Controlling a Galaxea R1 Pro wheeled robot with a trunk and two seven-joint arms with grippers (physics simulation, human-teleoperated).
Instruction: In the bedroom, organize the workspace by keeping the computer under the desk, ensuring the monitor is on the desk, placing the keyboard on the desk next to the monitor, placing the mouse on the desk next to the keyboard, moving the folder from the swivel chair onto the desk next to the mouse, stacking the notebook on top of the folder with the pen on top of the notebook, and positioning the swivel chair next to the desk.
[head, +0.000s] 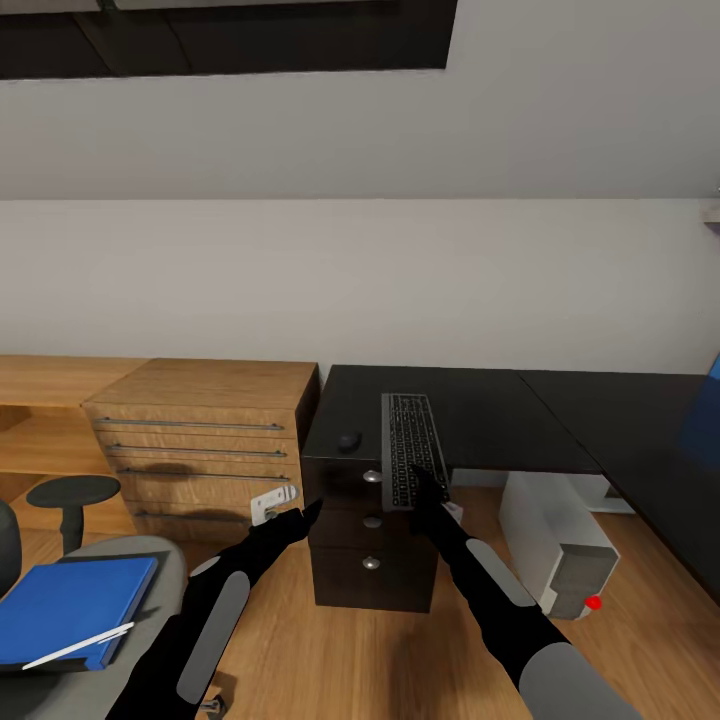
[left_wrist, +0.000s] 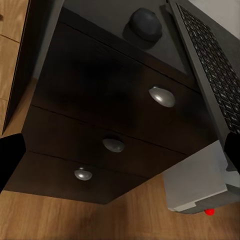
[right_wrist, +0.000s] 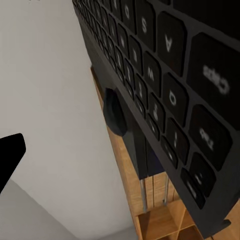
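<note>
I am looking down at the black desk (head: 480, 400). It stands against a grey wall (head: 400, 280). Its top is shiny and dark. The keyboard (head: 412, 447) lies on the desk, with its long side pointing away from me. Its near end sticks out far past the desk edge. The mouse (head: 348, 439) sits on the desk, just beside the keyboard, on the side of my left arm. They are near but not touching.

Under that end of the desk there are dark drawers (head: 370, 540) with three round silver knobs (left_wrist: 162, 96). The computer (head: 560, 550) stands on the wood floor (head: 330, 660) under the desk. It has a red dot low on its front.

My right gripper (head: 428, 492) is at the near end of the keyboard. In the right wrist view the keys are very close and one black finger (right_wrist: 10, 155) shows off to the side, but I cannot tell if the gripper is pinching the keyboard or spread apart. My left gripper (head: 308, 515) hangs in front of the drawers. Its fingers (left_wrist: 10, 160) show at both edges of the left wrist view, spread wide, with nothing between them.

The chair (head: 150, 570) is low on my left. The blue folder (head: 70, 605) lies flat on its seat with a thin white pen (head: 78, 646) on it. A wooden drawer chest (head: 200, 440) stands next to the desk.
</note>
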